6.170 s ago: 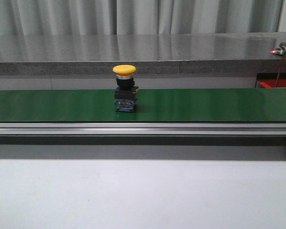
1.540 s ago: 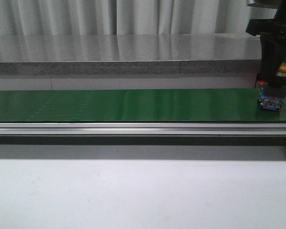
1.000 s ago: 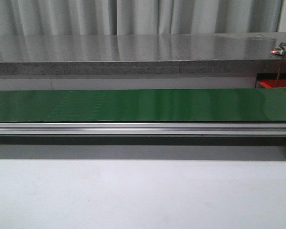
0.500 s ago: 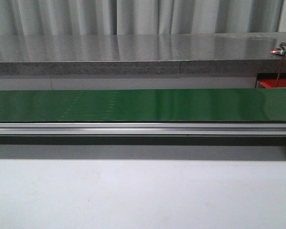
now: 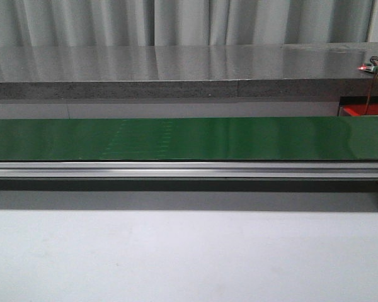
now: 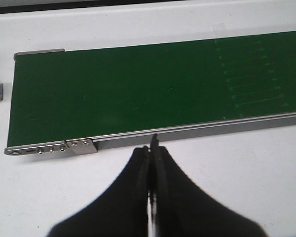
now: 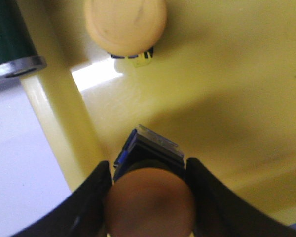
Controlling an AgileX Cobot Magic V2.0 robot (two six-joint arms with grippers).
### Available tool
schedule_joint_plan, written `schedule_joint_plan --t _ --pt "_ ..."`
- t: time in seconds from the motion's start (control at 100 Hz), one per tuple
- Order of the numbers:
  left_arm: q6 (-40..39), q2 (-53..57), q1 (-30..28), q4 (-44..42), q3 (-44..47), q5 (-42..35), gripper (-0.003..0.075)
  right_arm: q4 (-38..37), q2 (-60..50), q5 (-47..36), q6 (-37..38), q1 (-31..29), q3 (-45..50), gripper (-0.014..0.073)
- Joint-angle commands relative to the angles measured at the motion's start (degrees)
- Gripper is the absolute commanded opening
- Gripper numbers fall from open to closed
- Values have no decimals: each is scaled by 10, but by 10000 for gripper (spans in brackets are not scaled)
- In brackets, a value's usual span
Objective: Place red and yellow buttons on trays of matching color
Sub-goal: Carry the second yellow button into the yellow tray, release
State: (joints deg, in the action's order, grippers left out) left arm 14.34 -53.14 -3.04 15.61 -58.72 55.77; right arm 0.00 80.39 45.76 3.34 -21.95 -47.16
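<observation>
The right tool [image 7: 149,197] grips a yellow button [image 7: 149,205], seemingly over the yellow tray [image 7: 227,98], another button [image 7: 125,22] beyond; the left tool [image 6: 151,163] is closed.

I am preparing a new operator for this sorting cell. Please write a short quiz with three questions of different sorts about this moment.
1. True or false: a button stands on the green belt.
2. The right end effector holds a yellow button over:
A. the yellow tray
B. a red tray
C. the belt
3. Fill in: the left end effector is ____ and holds nothing.

Key:
1. False; the belt shows no button.
2. A; a second yellow button already stands there.
3. shut
</observation>
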Motion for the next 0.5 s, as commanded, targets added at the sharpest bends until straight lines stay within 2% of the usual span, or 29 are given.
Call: schedule_joint_plan --t 0.0,0.13,0.18,0.23,0.29,0.3,0.34,0.38,0.42,0.49 --pt "-5 7 5 16 -14 -33 -20 -5 6 -18 2 -3 -13 74" --pt "-5 7 5 16 -14 -33 -20 -5 24 -24 2 -3 -13 77" --pt "-5 7 5 16 -14 -33 -20 -5 24 -29 2 -3 -13 106" --pt "-5 7 5 16 -14 -33 -20 -5 24 -32 2 -3 -13 183" --pt "-5 7 5 16 -14 -33 -20 -5 24 -33 2 -3 -13 355" --pt "-5 7 5 16 -14 -33 -20 -5 24 -34 2 -3 -13 355" --pt "-5 7 5 16 -14 -33 -20 -5 24 -35 3 -3 -13 475" --pt "-5 7 5 16 -14 -33 -20 -5 24 -35 3 -3 -13 543" --pt "-5 7 5 16 -14 -33 -20 -5 23 -34 3 -3 -14 597" --pt "-5 7 5 16 -14 -33 -20 -5 15 -31 3 -3 -14 615"
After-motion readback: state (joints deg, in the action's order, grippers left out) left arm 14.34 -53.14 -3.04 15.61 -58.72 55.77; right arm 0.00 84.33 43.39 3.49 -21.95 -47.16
